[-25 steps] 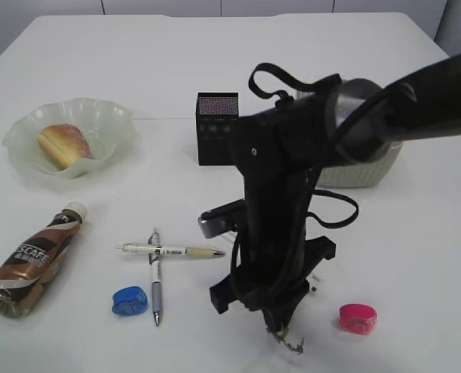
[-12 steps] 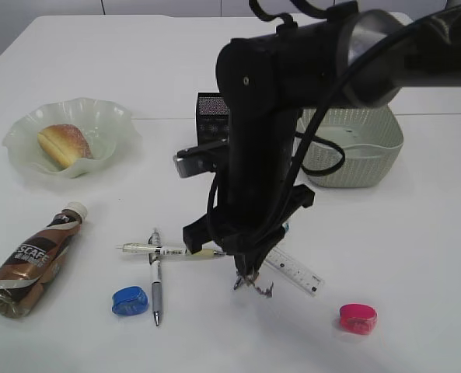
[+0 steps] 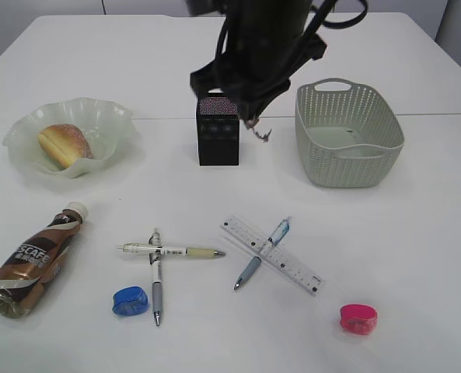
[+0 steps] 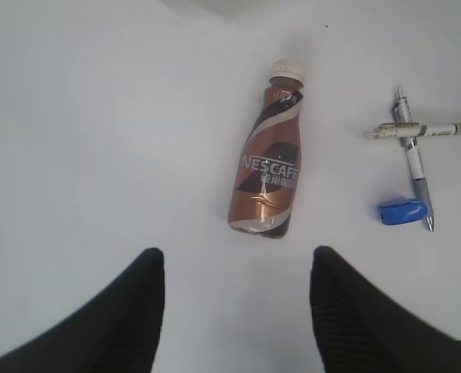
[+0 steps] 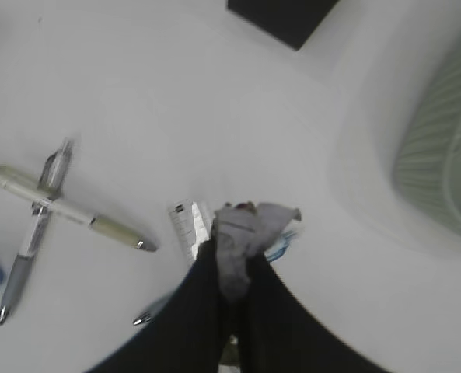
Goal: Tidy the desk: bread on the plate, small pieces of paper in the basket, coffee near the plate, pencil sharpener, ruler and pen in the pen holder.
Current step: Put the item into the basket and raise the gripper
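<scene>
White table [image 3: 417,256] carried basket [image 3: 348,148], bread [image 3: 62,144] on plate [image 3: 28,128], coffee bottle [image 4: 267,183], pens, ruler [image 3: 273,256]. Right end effector [image 5: 232,268] pinched crumpled paper scrap [image 5: 246,233] between holder [image 3: 217,130] and basket; left end effector [image 4: 234,295] gaped, holding nothing.

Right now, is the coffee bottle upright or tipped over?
Tipped over: the coffee bottle lies on its side on the table, cap toward the plate.

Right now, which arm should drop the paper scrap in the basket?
Right. Its gripper is shut on the paper scrap, raised beside the basket. The left gripper hangs open near the coffee bottle.
</scene>
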Controlling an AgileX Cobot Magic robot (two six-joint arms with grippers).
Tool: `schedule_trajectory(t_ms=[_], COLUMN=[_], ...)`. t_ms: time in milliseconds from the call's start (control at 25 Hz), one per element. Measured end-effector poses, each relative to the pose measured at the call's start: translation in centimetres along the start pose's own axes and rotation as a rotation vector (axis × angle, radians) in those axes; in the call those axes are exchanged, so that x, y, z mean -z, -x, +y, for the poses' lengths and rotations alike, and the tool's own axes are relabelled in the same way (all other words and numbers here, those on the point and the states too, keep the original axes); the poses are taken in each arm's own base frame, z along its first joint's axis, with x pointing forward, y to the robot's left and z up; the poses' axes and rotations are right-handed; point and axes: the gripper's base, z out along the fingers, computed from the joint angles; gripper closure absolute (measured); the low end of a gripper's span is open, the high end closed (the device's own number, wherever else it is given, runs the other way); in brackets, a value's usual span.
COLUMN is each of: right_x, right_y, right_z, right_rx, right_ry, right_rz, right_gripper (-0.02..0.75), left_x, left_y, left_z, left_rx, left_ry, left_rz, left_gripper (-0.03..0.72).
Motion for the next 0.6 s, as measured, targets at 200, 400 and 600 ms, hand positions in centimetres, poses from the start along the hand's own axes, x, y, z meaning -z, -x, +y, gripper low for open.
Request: schedule_trajectory(t_ms=[200, 400, 600], right_x=[1.2, 1.1, -0.7], right_y=[0.8, 0.3, -0.4], right_z=[-6.0, -12.6, -17.7], right_rx=[-0.145, -0.320, -0.458], right_ry=[-0.043, -0.066, -0.064], right_rz=[-0.046, -0.072, -0.100], right_gripper=[0.734, 0.735, 0.735], left_x=[0.0, 0.0, 0.0], left_y=[0.0, 0.0, 0.0], left_z=[0.0, 0.0, 0.0], left_rx=[-0.002, -0.002, -0.002], left_ry=[0.000, 0.000, 0.000], left_rz=[0.000, 0.000, 0.000], left_gripper=[0.255, 0.255, 0.255])
